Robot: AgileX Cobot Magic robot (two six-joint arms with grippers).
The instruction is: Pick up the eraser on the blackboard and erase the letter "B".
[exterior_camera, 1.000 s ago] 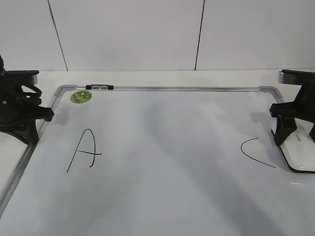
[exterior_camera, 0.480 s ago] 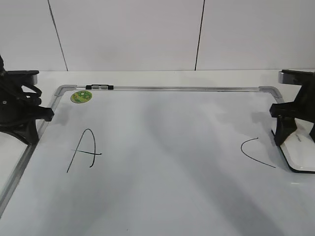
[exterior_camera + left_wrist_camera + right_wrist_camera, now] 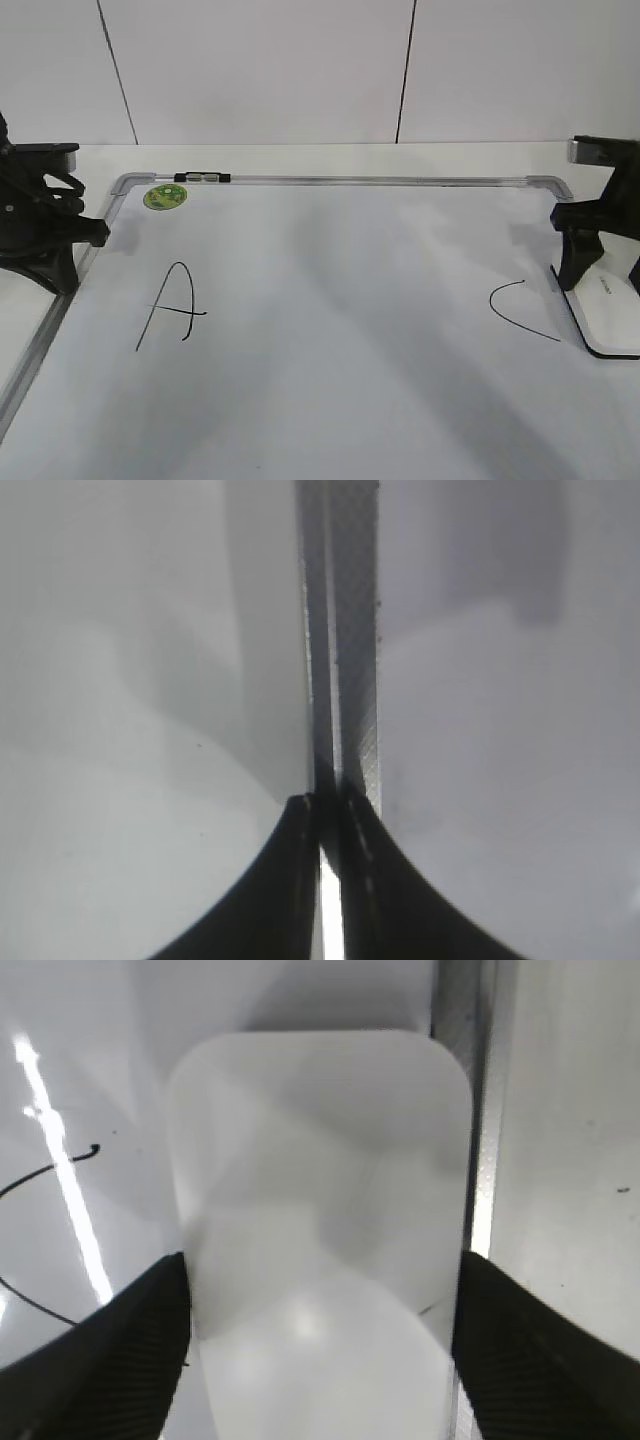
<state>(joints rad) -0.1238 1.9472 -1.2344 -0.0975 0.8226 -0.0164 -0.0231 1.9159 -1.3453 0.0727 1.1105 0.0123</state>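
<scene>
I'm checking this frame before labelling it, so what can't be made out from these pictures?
- The letter "B": no view shows it; only an A and a C are on the blackboard.
- The eraser: near end cut off by the right wrist view's bottom edge; right gripper contact unclear.
- The left gripper: blurred; the exterior view's left edge crops it.

A white table (image 3: 300, 155) carries the blackboard (image 3: 340, 181).

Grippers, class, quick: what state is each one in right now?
Left gripper: shut, holding nothing, by the blackboard frame.
Right gripper: open, fingers either side of the eraser; grip cannot be told.
</scene>
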